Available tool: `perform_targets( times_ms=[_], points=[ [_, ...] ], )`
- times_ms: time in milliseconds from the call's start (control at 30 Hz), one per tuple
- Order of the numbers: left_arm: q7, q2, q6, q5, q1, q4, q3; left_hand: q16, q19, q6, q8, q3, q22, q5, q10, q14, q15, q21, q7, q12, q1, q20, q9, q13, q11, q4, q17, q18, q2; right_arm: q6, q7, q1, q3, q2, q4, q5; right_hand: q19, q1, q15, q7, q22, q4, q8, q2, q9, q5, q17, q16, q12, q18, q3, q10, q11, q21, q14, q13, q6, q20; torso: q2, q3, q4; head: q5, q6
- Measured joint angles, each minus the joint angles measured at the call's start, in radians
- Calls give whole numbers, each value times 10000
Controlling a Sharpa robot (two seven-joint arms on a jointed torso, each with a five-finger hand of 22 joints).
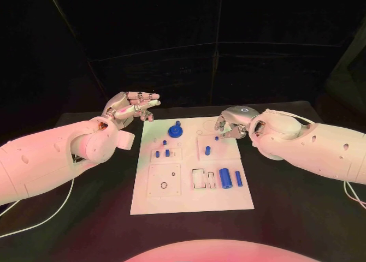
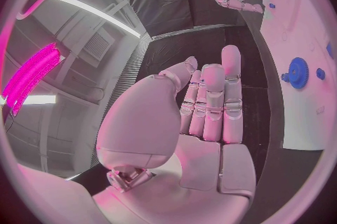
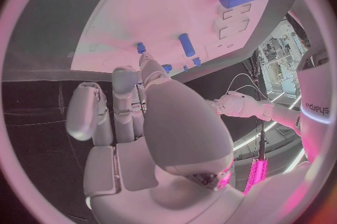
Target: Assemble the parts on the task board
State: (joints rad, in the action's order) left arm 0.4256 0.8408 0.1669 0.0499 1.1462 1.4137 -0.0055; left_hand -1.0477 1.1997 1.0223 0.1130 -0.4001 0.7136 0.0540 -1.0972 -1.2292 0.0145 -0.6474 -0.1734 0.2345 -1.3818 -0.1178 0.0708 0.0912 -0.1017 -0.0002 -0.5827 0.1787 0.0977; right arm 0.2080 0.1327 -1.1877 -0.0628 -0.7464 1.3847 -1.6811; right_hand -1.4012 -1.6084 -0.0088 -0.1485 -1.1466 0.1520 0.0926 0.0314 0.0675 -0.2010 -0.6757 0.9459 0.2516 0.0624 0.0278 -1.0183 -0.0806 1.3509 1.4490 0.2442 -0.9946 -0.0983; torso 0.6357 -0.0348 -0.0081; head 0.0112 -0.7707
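The white task board (image 1: 191,202) lay in the middle of the worktop (image 1: 309,218). A blue gear (image 1: 176,131) sat near its far edge, and a blue cylinder (image 1: 225,178) by its right edge. Both robot hands held nothing: the left robot hand (image 1: 133,106) hovered with fingers spread beside the far left corner, the right robot hand (image 1: 230,123) over the far right corner, probably ready to reach for parts.

Head cam looks forward and down on the counter (image 1: 309,218) at a slant. Each wrist cam sits right behind its own hand, and all three catch the task board (image 1: 191,194) (image 2: 309,117) (image 3: 147,27).
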Motion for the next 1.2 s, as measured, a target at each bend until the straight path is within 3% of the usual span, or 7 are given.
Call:
perform_targets(
  times_ms=[133, 200, 433, 667, 900, 1200],
  points=[
    [82, 11, 0, -171, -1, 121, 0, 0, -5, -1, 0, 0, -13, 0, 0, 36, 36, 0, 0, 0, 0, 5, 0, 0, 0, 0, 13, -1, 0, -179, 23, 98, -6, 114, -132, -90, 0, -37, 0, 0, 13, -17, -36, 37, 0, 0, 0, 0, -49, 7, 45, -36, -36, -1, 0, -85, 0, 0, 1, -3, 0, 1, -20],
    [110, 15, 0, -231, -2, 166, 0, 0, -36, -1, 0, 0, -13, 0, 0, 36, 36, 0, 0, 0, 0, 36, 1, -1, 0, 0, 41, -2, 0, -263, 26, 141, -9, 171, -185, -122, 0, -37, 0, 0, 35, 18, -36, 37, 0, 0, 0, 0, -50, 157, 110, -36, -36, -3, 0, -134, 0, 0, 1, -5, 0, -12, -30],
    [162, 23, 1, -346, -4, 221, 0, 60, -36, -1, 0, 27, -39, 0, 1, 36, 36, 0, 1, 39, 0, 36, 1, 8, -1, -27, 95, -4, 0, -448, 17, 200, -11, 297, -292, -164, 0, -37, 0, -67, 46, 14, -40, 37, 14, 0, -12, 0, -97, 156, 378, -115, -101, -42, 0, -361, -73, 0, -6, -10, 0, -48, -59],
    [171, 23, 1, -393, -4, 230, 0, 59, -64, -1, 0, 54, -51, 0, 1, 107, 35, 44, 1, 56, -1, 9, 1, 8, -1, 1, 127, -4, 0, -553, -9, 242, -10, 404, -359, -156, 0, -37, -1, -45, 37, -3, -76, 37, 32, 136, -11, 0, -114, 155, 750, -345, -49, -42, 0, -574, -277, 0, -11, -15, -7, -12, -47],
    [171, 36, 0, -416, -4, 268, 0, 59, -64, -2, 0, 82, -63, 0, 1, 107, 35, 44, 1, 56, -1, 9, 2, 7, -1, -28, 158, -5, 0, -651, -20, 255, -1, 468, -442, -133, -35, -37, -1, -40, -49, -18, -87, 37, 28, 332, -11, 0, -246, 154, 1392, -581, -41, -41, 0, -866, -480, -34, -6, -16, -7, -18, -71],
    [171, 61, 0, -432, -4, 282, 0, 107, -64, -38, 0, 82, -71, 0, 39, 142, 70, 83, -34, 55, -1, 9, -7, 16, -38, -28, 223, -10, 1, -718, -5, 260, 21, 578, -561, -115, -73, 152, -1, -47, -89, -201, -152, 221, 28, 596, -10, 0, -370, 154, 2442, -900, 1, -41, 0, -1220, -728, 4, 12, -16, -5, -24, -111]
  ],
)
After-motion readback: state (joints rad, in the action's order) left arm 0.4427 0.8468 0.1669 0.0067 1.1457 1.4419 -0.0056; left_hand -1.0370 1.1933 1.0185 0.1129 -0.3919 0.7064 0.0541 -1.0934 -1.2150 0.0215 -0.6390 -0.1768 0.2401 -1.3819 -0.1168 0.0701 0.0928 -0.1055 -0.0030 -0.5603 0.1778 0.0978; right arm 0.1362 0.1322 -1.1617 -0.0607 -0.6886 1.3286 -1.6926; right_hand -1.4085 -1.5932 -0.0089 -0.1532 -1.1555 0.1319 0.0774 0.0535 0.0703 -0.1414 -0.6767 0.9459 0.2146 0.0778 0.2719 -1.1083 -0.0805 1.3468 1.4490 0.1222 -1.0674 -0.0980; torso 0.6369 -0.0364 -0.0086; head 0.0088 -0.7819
